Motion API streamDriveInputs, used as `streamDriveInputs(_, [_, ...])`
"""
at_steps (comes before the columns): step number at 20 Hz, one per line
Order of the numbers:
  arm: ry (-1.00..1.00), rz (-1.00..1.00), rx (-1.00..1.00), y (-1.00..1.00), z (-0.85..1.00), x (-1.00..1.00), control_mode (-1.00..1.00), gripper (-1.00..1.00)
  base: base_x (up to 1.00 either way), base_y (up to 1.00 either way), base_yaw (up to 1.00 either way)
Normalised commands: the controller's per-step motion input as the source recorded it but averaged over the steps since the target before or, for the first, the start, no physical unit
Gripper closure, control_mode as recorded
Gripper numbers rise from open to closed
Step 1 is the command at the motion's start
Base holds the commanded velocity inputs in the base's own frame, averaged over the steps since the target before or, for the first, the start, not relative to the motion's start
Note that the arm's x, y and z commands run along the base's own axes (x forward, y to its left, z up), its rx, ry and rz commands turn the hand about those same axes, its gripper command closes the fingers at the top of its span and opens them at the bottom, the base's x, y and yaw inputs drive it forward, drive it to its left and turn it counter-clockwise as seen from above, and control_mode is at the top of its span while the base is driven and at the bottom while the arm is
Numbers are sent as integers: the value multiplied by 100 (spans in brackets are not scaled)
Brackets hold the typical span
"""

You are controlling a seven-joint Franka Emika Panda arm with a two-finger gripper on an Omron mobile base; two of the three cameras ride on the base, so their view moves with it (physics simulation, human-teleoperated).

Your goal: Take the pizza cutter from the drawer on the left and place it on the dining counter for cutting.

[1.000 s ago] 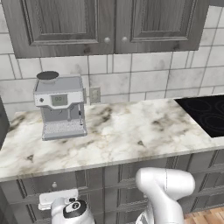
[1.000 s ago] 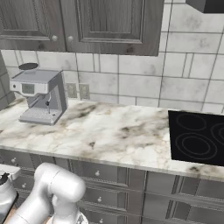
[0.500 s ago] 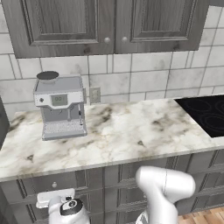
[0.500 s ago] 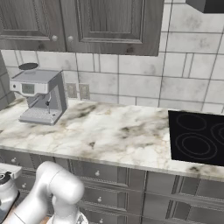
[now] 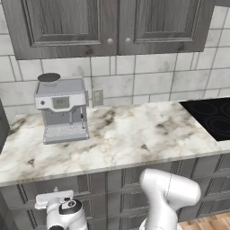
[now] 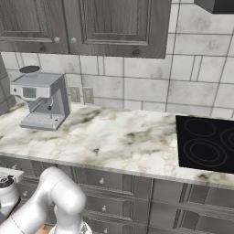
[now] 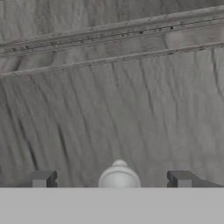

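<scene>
Dark grey wood-grain fills the hand view: this is the drawer (image 7: 113, 109) front, seen close, with its small round silver knob (image 7: 119, 175) at six o'clock, sitting between the two finger tips. The hand (image 7: 112, 180) is spread wide and grips nothing; the knob lies in the gap with clear space on either side. From the left base view the hand (image 5: 54, 200) sits low at seven o'clock, against the drawer row beneath the marble tabletop (image 5: 121, 134), which carries a coffee machine (image 5: 63, 110) at ten o'clock. The pizza cutter cannot be seen; it is judged to lie inside the shut drawer. The step in hand appears to be seizing the knob. Risks: the knob is small and rounded, so fingers closing off-centre or too shallow could slip off when pulling; a pull not square to the front could bind the drawer or lose the grip.
</scene>
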Motion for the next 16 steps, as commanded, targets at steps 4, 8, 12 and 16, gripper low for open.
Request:
streamDriveInputs(4, [-2,0,0,0,-36,8,-100,-100,0,0,0])
streamDriveInputs(8, [-1,0,0,0,-24,4,-100,-100,0,0,0])
streamDriveInputs(12, [0,0,0,0,0,0,-100,-100,0,0,0])
streamDriveInputs(16, [0,0,0,0,0,0,-100,-100,0,0,0])
